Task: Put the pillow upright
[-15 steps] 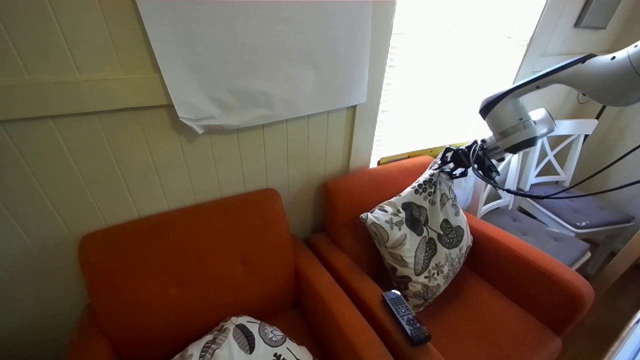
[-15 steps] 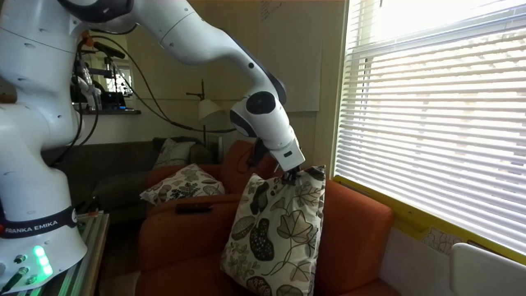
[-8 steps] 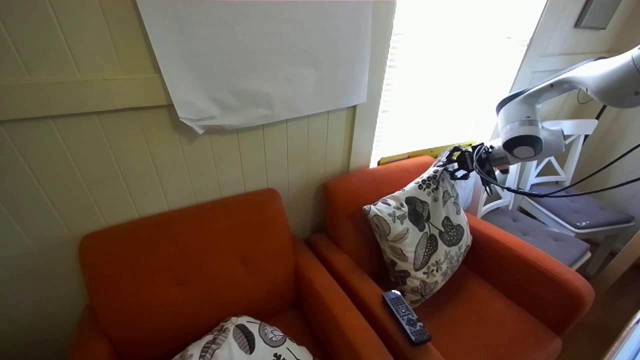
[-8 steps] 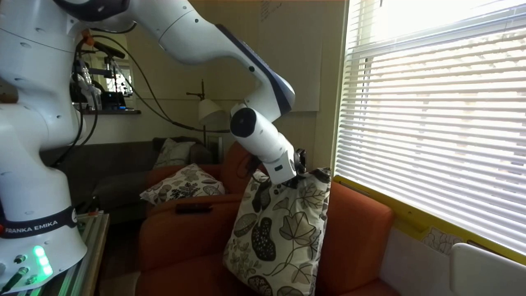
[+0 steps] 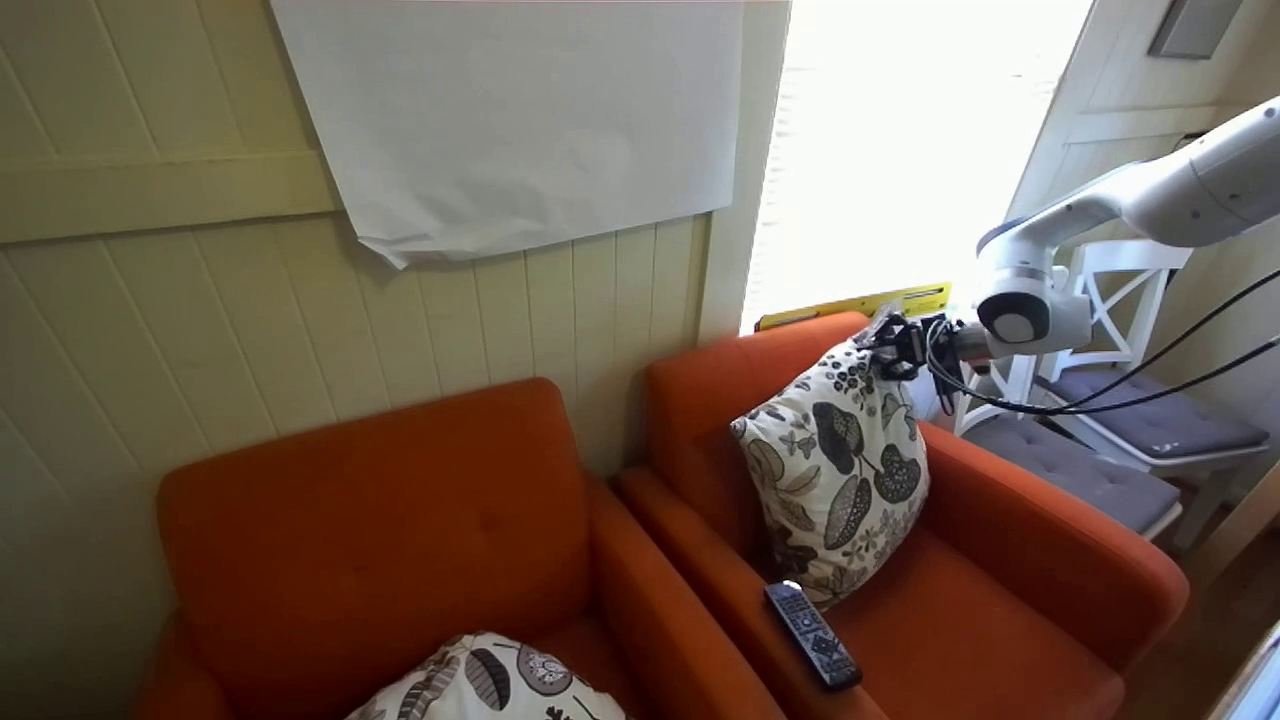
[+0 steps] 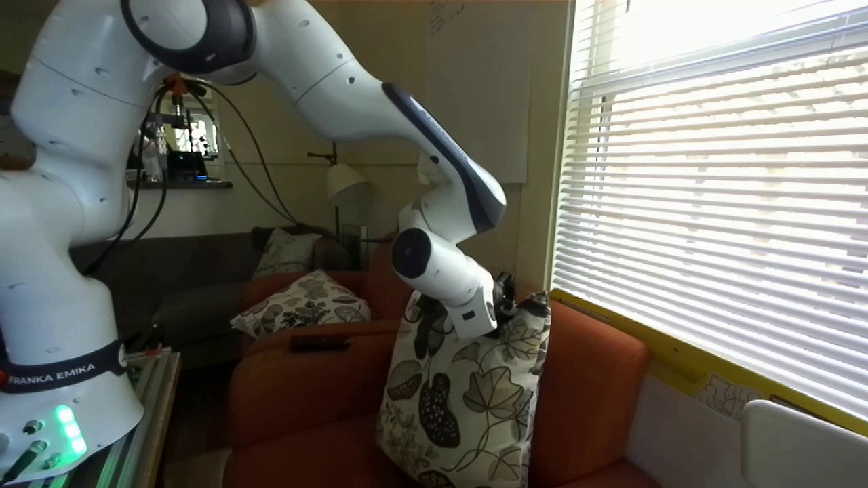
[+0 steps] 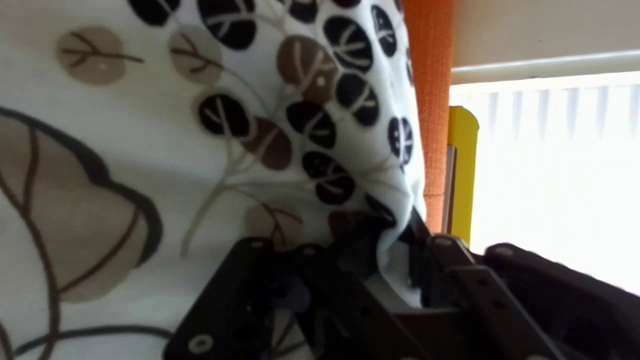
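The white pillow with a grey and black plant print stands on the orange armchair seat, leaning towards the backrest, in both exterior views [image 5: 850, 490] [image 6: 468, 400]. Its far upper corner is raised. My gripper [image 5: 880, 352] is at its upper edge near that corner. In the wrist view the gripper [image 7: 392, 245] has a fold of the pillow [image 7: 165, 160] between its fingers, which look closed on the cloth, though the picture is dark there. In an exterior view the wrist hides most of the fingers. The orange armchair [image 5: 985, 620] is also partly visible in another view [image 6: 590, 379].
A black remote [image 5: 812, 635] lies on the armrest beside the pillow. A second orange armchair [image 5: 380, 540] with another patterned pillow [image 5: 500, 680] stands alongside. White chairs [image 5: 1150, 400] stand behind the far armrest. A window with blinds [image 6: 712, 203] and a yellow sill [image 6: 664, 352] is behind the backrest.
My wrist has turned and the gripper has come down a little. The pillow's top has sunk with it, and the pillow has shifted slightly towards the backrest.
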Available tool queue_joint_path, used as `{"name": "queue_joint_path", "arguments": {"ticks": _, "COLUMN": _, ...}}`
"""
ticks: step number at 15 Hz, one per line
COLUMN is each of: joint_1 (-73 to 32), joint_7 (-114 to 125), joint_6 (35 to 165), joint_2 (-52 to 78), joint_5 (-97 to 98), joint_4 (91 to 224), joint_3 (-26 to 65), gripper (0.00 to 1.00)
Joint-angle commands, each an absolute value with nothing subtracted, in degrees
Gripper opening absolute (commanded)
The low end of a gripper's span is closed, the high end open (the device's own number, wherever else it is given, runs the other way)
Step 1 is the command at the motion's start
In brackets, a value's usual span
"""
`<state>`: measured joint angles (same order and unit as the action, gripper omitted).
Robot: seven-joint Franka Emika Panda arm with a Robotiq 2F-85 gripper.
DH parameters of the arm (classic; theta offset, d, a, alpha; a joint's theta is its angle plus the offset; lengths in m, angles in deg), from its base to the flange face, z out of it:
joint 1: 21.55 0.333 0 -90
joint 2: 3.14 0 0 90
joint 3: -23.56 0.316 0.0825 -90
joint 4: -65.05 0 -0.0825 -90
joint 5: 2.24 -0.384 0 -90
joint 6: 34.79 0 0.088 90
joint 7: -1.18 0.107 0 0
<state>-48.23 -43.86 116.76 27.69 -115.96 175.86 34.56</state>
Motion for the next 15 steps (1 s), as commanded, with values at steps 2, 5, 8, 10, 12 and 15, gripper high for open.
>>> {"name": "queue_joint_path", "arguments": {"ticks": 2, "joint_1": -32.97, "joint_7": -36.26, "joint_6": 117.83, "joint_2": 29.4, "joint_5": -106.74, "joint_4": 172.98, "joint_3": 21.33, "gripper": 0.53}}
{"name": "queue_joint_path", "arguments": {"ticks": 5, "joint_1": -29.77, "joint_7": -33.72, "joint_6": 128.09, "joint_2": 23.48, "joint_5": -98.84, "joint_4": 178.44, "joint_3": 20.9, "gripper": 0.73}}
{"name": "queue_joint_path", "arguments": {"ticks": 8, "joint_1": -26.99, "joint_7": -27.86, "joint_6": 137.71, "joint_2": 16.86, "joint_5": -89.4, "joint_4": 186.4, "joint_3": 20.62, "gripper": 0.94}}
{"name": "queue_joint_path", "arguments": {"ticks": 10, "joint_1": -26.59, "joint_7": -29.18, "joint_6": 142.48, "joint_2": 11.42, "joint_5": -90.74, "joint_4": 190.84, "joint_3": 20.71, "gripper": 1.0}}
{"name": "queue_joint_path", "arguments": {"ticks": 12, "joint_1": -26.27, "joint_7": -27.11, "joint_6": 145.25, "joint_2": 6.34, "joint_5": -87.7, "joint_4": 197.46, "joint_3": 20.54, "gripper": 1.0}}
{"name": "queue_joint_path", "arguments": {"ticks": 15, "joint_1": -25.72, "joint_7": -20.96, "joint_6": 146.25, "joint_2": 4.28, "joint_5": -75.62, "joint_4": 207.02, "joint_3": 18.78, "gripper": 1.0}}
